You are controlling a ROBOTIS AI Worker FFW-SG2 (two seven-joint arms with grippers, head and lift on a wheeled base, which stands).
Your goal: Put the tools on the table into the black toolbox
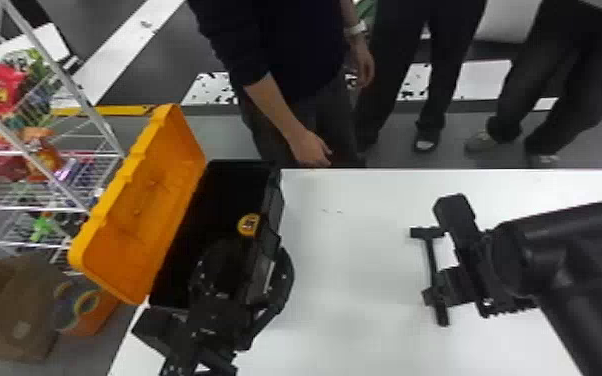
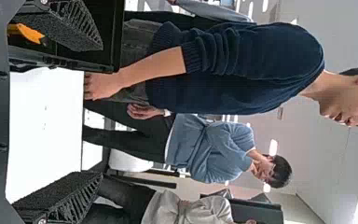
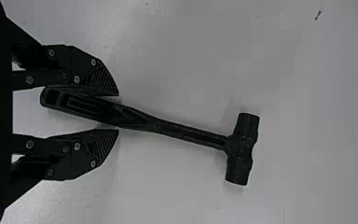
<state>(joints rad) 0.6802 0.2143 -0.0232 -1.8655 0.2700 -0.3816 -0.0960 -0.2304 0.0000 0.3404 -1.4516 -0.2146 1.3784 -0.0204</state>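
My right gripper (image 1: 435, 295) is over the right half of the table, around the handle of a black hammer (image 1: 432, 257). In the right wrist view the gripper (image 3: 118, 112) stands open, the slanted handle of the hammer (image 3: 182, 131) between its fingers and the head beyond the tips. The black toolbox (image 1: 273, 200) stands at the left with its lid up. At its near end is my left gripper (image 1: 252, 270); in the left wrist view this gripper (image 2: 101, 112) is wide open, holding nothing. A yellow-and-black round thing (image 1: 248, 224) shows at the toolbox's inner right side.
The orange lid (image 1: 140, 205) leans out to the left, beside a wire rack (image 1: 40, 150) of packets and a cardboard box (image 1: 20, 310) on the floor. The white table (image 1: 350, 250) stretches right from the toolbox. A person's hand (image 1: 311, 150) rests near its far edge.
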